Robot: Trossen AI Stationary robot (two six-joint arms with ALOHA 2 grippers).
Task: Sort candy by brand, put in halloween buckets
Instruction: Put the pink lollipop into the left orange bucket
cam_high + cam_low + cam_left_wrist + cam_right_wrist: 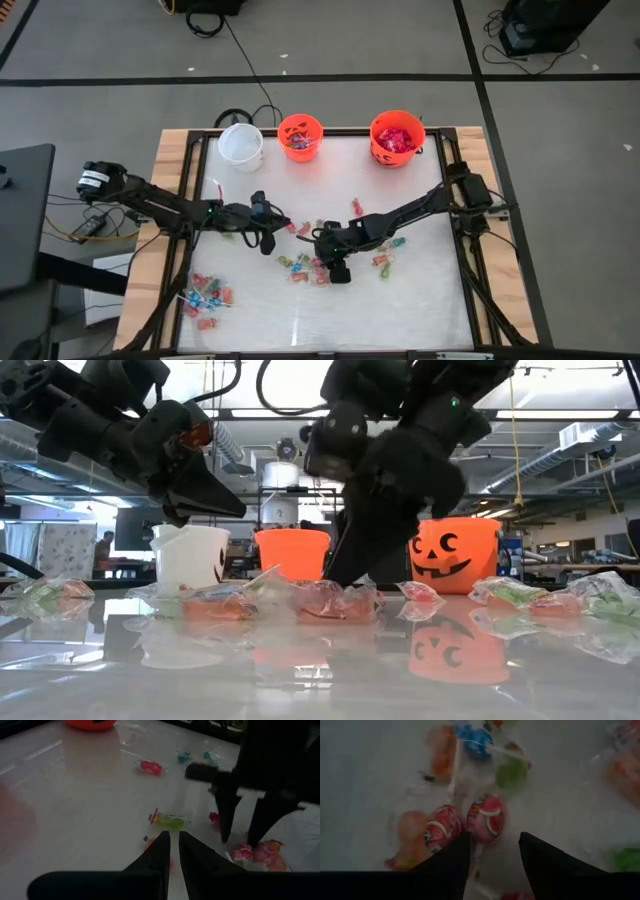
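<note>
Right gripper [339, 272] was down at mid-worktop [420, 300], fingers [547, 862] spread apart over a small clump of candy, nothing between them; a red-and-white lollipop [486, 818] sat just ahead of the gap, a second one [441, 828] touching it at its side, with blue [474, 736] and green [511, 773] pieces farther on. Left gripper [266, 240] hung above the worktop just left of the right one, fingers [161, 851] nearly together with only a thin slit, nothing held; a green wrapped piece [170, 821] lay on the worktop just beyond its tips. Candy was scattered: the centre clump [305, 265] beside the right gripper, a few pieces [388, 252] to its right, another group [205, 298] near the front-left corner. Three buckets stood along the far edge: white bucket [241, 142] at left, small orange bucket [300, 137] in the middle with mixed pieces inside, larger orange bucket [397, 137] at right with red packets inside. In the low view the larger one showed its jack-o'-lantern face.
</note>
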